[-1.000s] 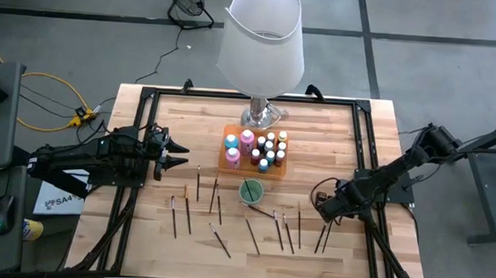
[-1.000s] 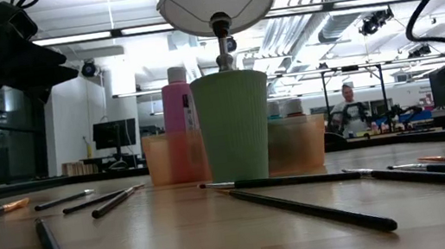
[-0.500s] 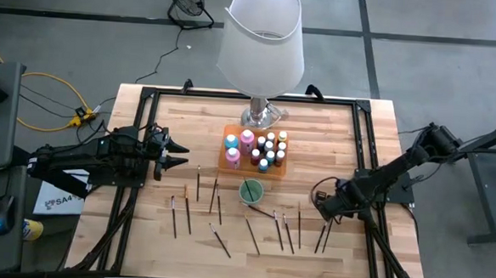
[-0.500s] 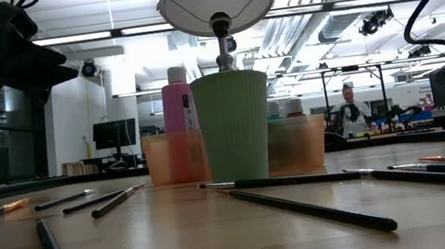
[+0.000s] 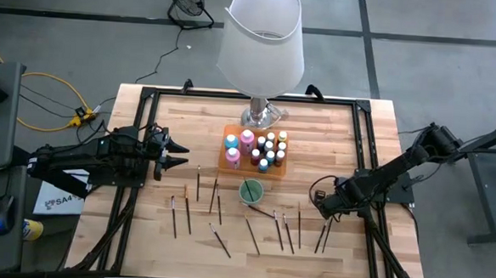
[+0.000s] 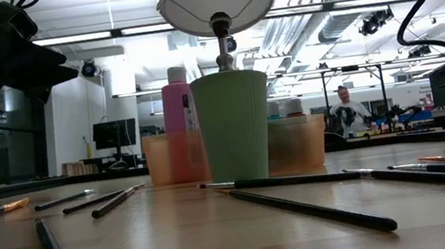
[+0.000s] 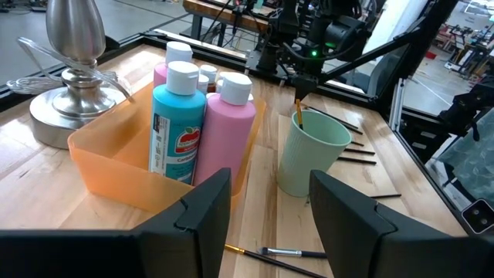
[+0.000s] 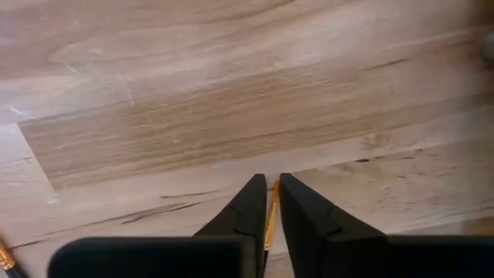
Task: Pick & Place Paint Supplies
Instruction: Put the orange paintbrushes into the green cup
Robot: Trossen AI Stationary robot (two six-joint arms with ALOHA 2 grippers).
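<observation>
Our right pincer (image 8: 269,202) is nipped shut on a brush (image 8: 269,220); the cup (image 5: 250,191) lies at nine o'clock, the half-open left pincer (image 5: 179,156) farther

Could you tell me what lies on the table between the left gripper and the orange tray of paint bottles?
In the high view, only bare wood separates the left gripper from the orange tray. The nearest brush lies below that line.

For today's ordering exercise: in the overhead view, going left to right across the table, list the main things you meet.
Left gripper → orange tray of paint bottles → green cup → right gripper, shut on a brush.
</observation>
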